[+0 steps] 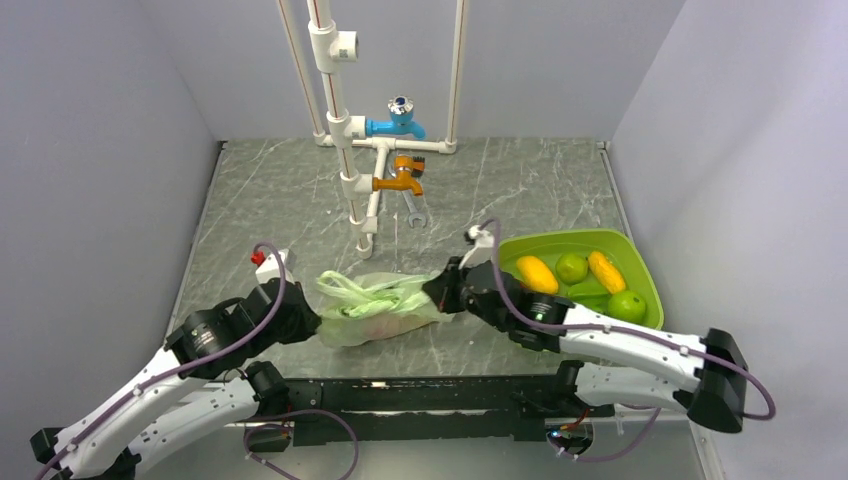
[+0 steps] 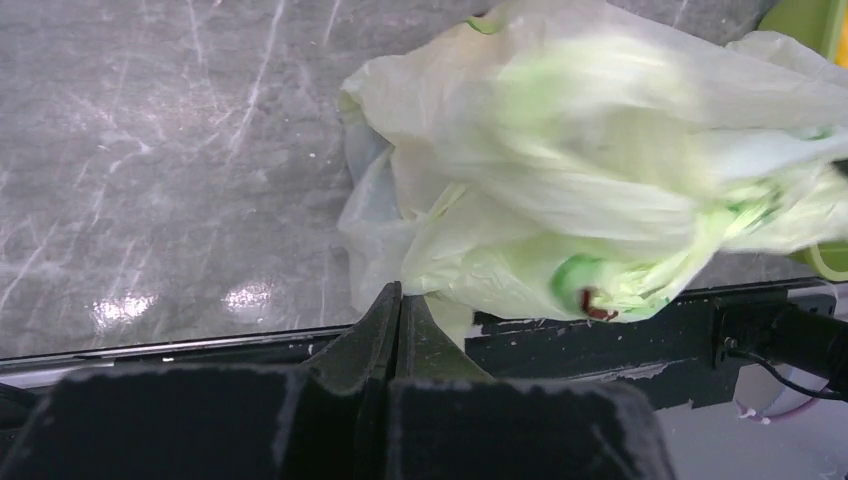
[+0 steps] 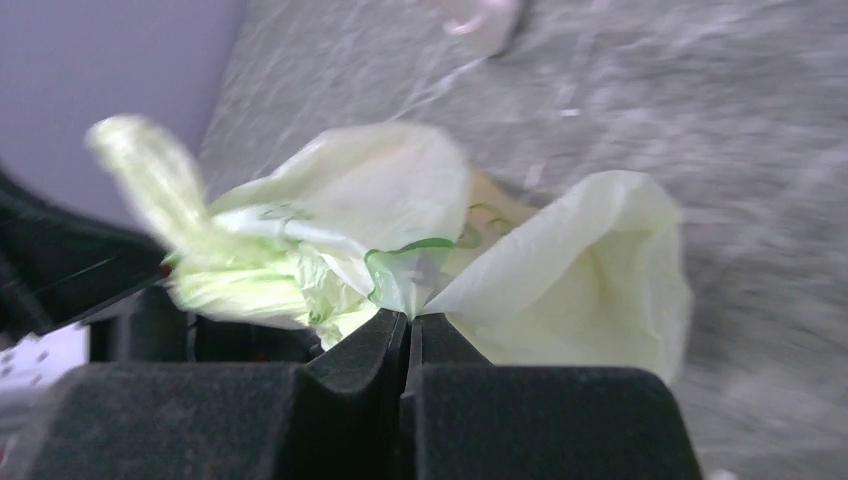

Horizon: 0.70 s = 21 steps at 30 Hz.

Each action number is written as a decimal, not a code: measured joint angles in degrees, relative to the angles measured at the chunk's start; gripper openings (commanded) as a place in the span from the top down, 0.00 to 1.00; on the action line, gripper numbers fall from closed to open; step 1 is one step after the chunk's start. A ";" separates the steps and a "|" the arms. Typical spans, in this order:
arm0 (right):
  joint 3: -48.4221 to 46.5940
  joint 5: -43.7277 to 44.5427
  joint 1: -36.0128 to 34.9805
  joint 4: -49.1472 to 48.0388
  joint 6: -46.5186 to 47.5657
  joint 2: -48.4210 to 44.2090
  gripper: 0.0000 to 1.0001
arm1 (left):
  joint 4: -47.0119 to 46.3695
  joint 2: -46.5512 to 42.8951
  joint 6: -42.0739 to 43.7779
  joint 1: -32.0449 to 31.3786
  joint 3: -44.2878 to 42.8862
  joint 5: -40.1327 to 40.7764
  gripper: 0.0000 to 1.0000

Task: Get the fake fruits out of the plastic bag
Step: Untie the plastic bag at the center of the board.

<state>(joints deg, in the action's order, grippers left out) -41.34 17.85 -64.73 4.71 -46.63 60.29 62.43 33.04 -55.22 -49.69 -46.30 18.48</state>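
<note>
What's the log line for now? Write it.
left gripper: shut on plastic bag | right gripper: shut on plastic bag | fake fruits: some in tray

Bright, even light from overhead. White glare patches sit on the surface (image 2: 150, 200) beside my left fingers (image 2: 365, 340). My right wrist view is blurred, the plastic bag (image 3: 340, 220) soft-edged.

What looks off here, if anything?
Nothing spilled or broken. The bag lies crumpled on its side, pinched at each end by shut jaws; fruits sit in the tray.
</note>
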 measured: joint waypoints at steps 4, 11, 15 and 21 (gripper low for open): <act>4.68 0.90 6.75 3.96 -0.37 -6.62 1.00 | 1.03 -2.23 -1.03 0.00 0.02 0.96 1.00; 5.64 -3.17 9.35 5.75 0.90 -6.56 1.00 | 0.46 -3.15 -1.53 -0.07 0.09 0.70 1.00; 3.61 -4.20 9.57 7.21 3.39 -3.93 0.78 | 0.94 -3.04 -1.49 -0.07 0.20 0.44 1.00; -1.07 -2.60 3.15 10.82 14.88 -3.13 0.48 | 1.55 -3.23 -1.44 -0.04 0.35 -0.11 1.00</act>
<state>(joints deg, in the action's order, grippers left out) -42.41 15.25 -61.58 15.53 -31.75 57.17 63.99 29.80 -56.66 -49.74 -45.95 18.37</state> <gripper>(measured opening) 0.485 0.010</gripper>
